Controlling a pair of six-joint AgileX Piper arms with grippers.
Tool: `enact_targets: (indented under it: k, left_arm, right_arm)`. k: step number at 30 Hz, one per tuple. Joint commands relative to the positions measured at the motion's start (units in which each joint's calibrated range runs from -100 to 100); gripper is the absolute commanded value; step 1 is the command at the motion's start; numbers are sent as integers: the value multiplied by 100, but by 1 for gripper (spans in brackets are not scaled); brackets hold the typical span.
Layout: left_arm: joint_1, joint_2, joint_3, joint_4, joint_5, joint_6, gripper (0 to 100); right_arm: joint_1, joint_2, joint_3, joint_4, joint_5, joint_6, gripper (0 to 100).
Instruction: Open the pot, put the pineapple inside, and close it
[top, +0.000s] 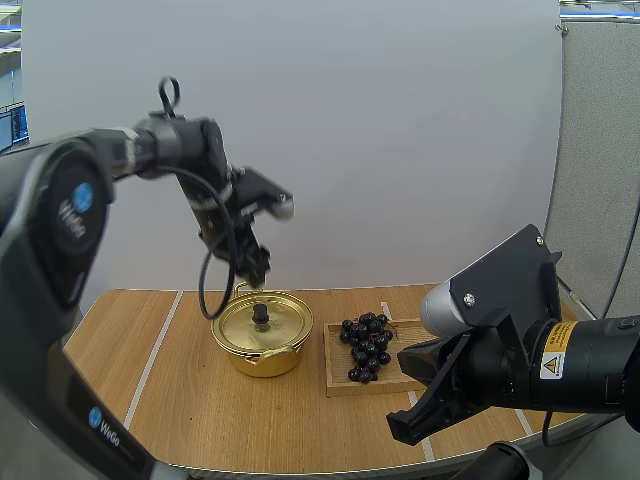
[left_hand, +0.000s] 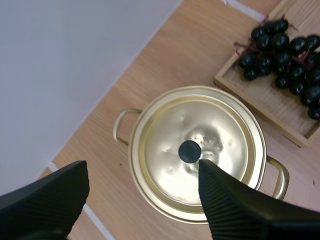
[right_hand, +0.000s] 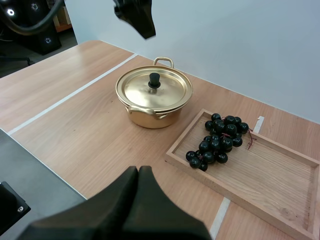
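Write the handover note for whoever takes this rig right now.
Left gripper: open, hovering above the lid's knob.
Right gripper: shut on nothing, near the table's front edge.
The lid is on the pot. The fruit still in view is a bunch of grapes, on the wooden tray beside the pot.
Done: pineapple in the pot, lid back on.
Left: only draw the left arm back.

The pot (right_hand: 150, 117) (lid (right_hand: 161, 92) on) stands left of the tray (right_hand: 270, 175) bearing grapes (right_hand: 217, 140), apparently not touching.
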Motion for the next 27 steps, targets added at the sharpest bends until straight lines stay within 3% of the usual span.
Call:
enact_targets:
  k: [1,18,24,25,27]
  left_arm:
    - [-6,-1182,-616,31,518,-267,100]
    - [-6,-4210,-1004,-16,1093,-596,100]
    - [-6,-4722,-1004,-250,1093,-817,8]
    - [-6,-4795,-1004,-334,1093,-817,0]
    - [-6,-4969,-901,-505,1093,-827,0]
  right_arm:
    - [-22,-40,-3,10,24,13,0]
    - [-22,-40,-3,10,24,13,0]
    - [-22,-40,-3,10,24,13,0]
    - [-22,-40,-3,10,24,13,0]
    - [-22,-40,-3,51,24,13,0]
